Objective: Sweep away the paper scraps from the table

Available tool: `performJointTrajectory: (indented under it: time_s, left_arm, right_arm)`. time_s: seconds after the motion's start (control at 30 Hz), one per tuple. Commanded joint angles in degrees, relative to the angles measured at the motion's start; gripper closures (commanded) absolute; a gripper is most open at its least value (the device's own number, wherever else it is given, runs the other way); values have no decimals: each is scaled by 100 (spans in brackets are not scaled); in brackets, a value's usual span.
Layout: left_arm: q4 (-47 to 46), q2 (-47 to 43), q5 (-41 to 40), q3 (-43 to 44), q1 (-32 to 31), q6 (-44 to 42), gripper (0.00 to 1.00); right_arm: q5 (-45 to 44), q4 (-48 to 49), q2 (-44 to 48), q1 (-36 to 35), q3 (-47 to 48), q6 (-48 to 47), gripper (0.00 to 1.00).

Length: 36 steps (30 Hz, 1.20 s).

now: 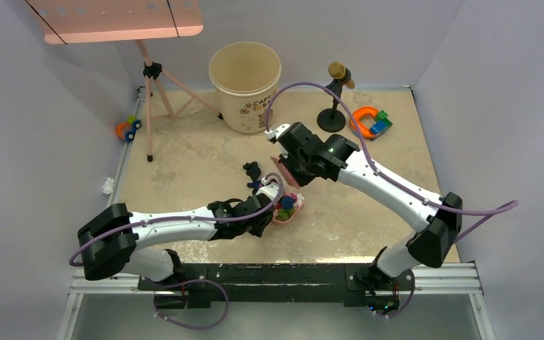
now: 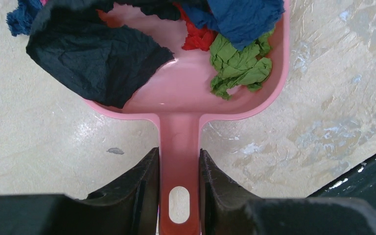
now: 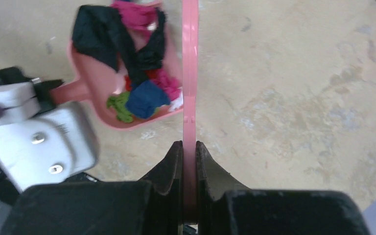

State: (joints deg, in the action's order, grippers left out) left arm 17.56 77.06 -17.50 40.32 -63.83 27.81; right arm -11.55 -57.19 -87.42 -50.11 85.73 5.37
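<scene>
Several crumpled paper scraps (image 2: 98, 58) (black, blue, red, green) in pink dustpan (image 2: 186, 88)

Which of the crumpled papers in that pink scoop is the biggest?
The black scrap: it sprawls over the dustpan's rim, looking far wider than the green wad, red wad or dark blue wad.

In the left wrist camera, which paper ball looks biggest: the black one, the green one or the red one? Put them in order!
Largest to smallest:
1. black scrap
2. green scrap
3. red scrap, but the blue scrap covers part of it, so its true size is unsure.
</scene>
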Motion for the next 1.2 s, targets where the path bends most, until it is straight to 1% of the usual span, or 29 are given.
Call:
performJointTrajectory:
  time_s: [0.0,0.1,0.2,0.27,0.4,0.5,0.6,0.73,0.83,0.9,1.0,1.17]
  left_arm:
    - [-358,-221,-270,-66,-79,-242,100]
    - [-116,-511,-363,-19,-103,-259,100]
    - [332,-759,-453,149,-112,-247,100]
    - [614,-939,-497,269,-112,-225,100]
    - [1116,-1255,-574,549,-107,-142,100]
    - [1912,-1183,-824,1056,-74,22,100]
    - [2437,-1076,-867,1632,34,-1,100]
    - [3041,-871,-796,2514,355,-152,100]
    - [3457,-646,-529,3286,812,-324,100]
    - [3658,-433,-454,3962,1052,-520,100]
    - [3955,41,-226,4956,1399,-733,100]
    - [4346,1085,537,6830,2094,-882,100]
  right_arm:
    - [-1241,-63,261,273,-32,641,100]
    - [-1920,-23,360,380,-104,1010,100]
    - [-2684,-138,381,545,-94,1506,100]
    - [-2966,-269,358,702,-78,1823,100]
    - [-3231,-331,445,956,-148,2287,100]
    - [-3219,-105,741,976,-341,2425,100]
    - [-3121,150,1095,992,-571,2480,100]
    - [-3120,241,1348,1026,-812,2425,100]
    - [-3139,224,1452,1042,-967,2416,100]
    - [-3075,253,1571,1043,-1091,2408,100]
    - [-2956,399,1786,1038,-1327,2337,100]
    - [-2858,498,2059,1038,-1572,2290,100]
